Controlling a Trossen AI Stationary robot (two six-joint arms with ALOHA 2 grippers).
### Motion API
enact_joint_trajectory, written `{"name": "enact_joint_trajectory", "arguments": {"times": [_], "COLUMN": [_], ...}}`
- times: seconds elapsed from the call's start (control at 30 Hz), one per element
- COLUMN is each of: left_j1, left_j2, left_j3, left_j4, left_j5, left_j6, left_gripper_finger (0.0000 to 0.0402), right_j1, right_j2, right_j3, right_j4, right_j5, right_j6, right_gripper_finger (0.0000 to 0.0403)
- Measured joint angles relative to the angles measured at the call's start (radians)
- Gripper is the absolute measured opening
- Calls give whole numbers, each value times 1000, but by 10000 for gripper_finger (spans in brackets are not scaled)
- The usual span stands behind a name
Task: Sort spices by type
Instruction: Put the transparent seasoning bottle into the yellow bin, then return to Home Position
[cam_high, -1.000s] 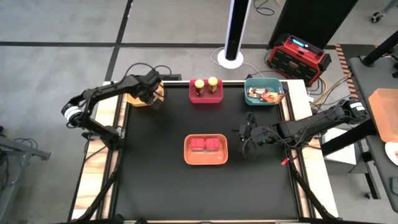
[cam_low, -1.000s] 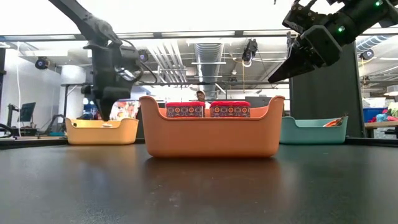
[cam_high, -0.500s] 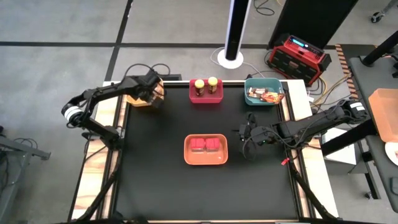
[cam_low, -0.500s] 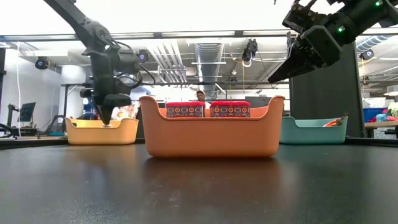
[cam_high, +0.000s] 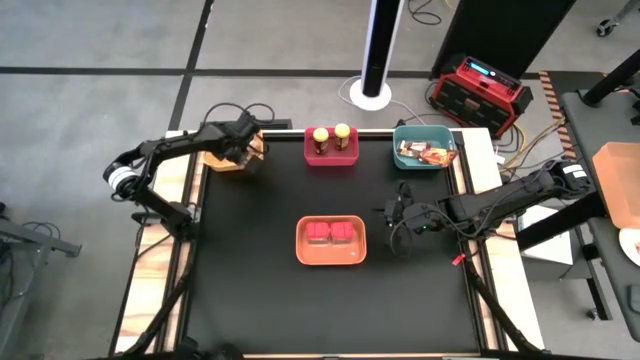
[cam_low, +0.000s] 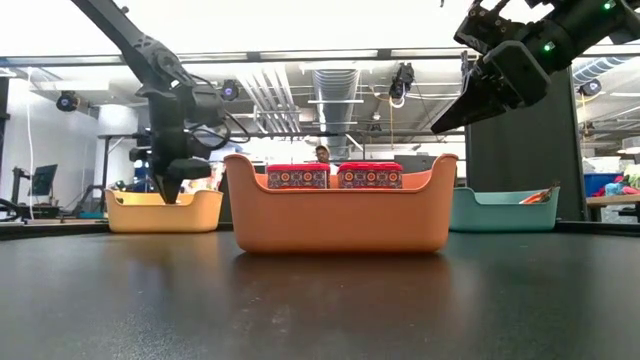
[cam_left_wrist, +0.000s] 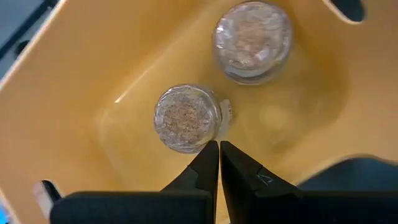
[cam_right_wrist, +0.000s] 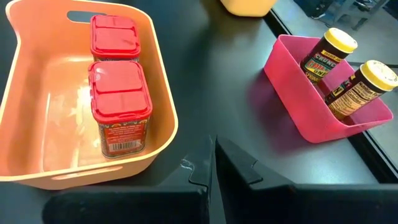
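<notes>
- Left gripper (cam_left_wrist: 214, 148): fingers pressed together, holding nothing, tips hanging just above the yellow tray (cam_left_wrist: 74, 106) at the table's 11 o'clock corner.
- Right below those tips, two shakers (cam_left_wrist: 186, 118) standing upright inside the yellow tray, near each other but apart; one almost touching the fingertips, the other (cam_left_wrist: 252, 34) deeper in the tray.
- Likely light, hard and slick-sided, probably glass or clear plastic, so prone to tipping or slipping; best taken across the body below the cap, jaws straddling it, with gentle pressure.
- Left arm reaching from 9 o'clock over the table edge, wrist bent steeply down into the tray (cam_high: 238, 150), as seen from above and from table height (cam_low: 170, 165).
- Right gripper (cam_right_wrist: 213, 163): fingers also closed and empty, hovering well above the table at about 3 o'clock (cam_high: 400, 213), pointed toward the centre.
- Ahead of it, two red tubs (cam_right_wrist: 119, 102) side by side in the orange tray (cam_right_wrist: 163, 118) at table centre.
- Blocky and stiff, flat faces easy to clamp.
- Two yellow-lidded jars (cam_right_wrist: 357, 87) standing upright in the red tray (cam_right_wrist: 298, 102) at 12 o'clock.
- Printed packets (cam_high: 425, 153) in the teal tray (cam_high: 402, 133) at 1 o'clock; thin and floppy, edge grip needed.
- Every pair seemingly sorted already.
- Right arm stretched in high from 3 o'clock, forearm sloping down.
</notes>
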Motion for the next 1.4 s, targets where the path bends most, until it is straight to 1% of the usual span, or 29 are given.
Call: {"name": "enact_joint_trajectory", "arguments": {"times": [0.17, 0.5, 0.63, 0.9, 1.07, 1.4], "left_j1": [0, 1, 9, 10, 10, 10], "left_j2": [5, 5, 5, 5, 5, 4], "left_j3": [0, 0, 0, 0, 6, 85], "left_j4": [3, 5, 9, 37, 11, 12], "left_j5": [-58, -66, -111, -116, -116, -116], "left_j6": [-7, -6, -5, -3, 0, 32], "left_gripper_finger": [0, 0, 0, 0, 0, 0], "right_j1": [0, 0, 0, 0, 0, 0], "right_j2": [0, 0, 0, 0, 0, 0], "right_j3": [0, 0, 0, 0, 0, 0], "right_j4": [0, 0, 0, 0, 0, 0], "right_j5": [0, 0, 0, 0, 0, 0], "right_j6": [0, 0, 0, 0, 0, -14], "right_gripper_finger": [12, 12, 12, 12, 12, 12]}}
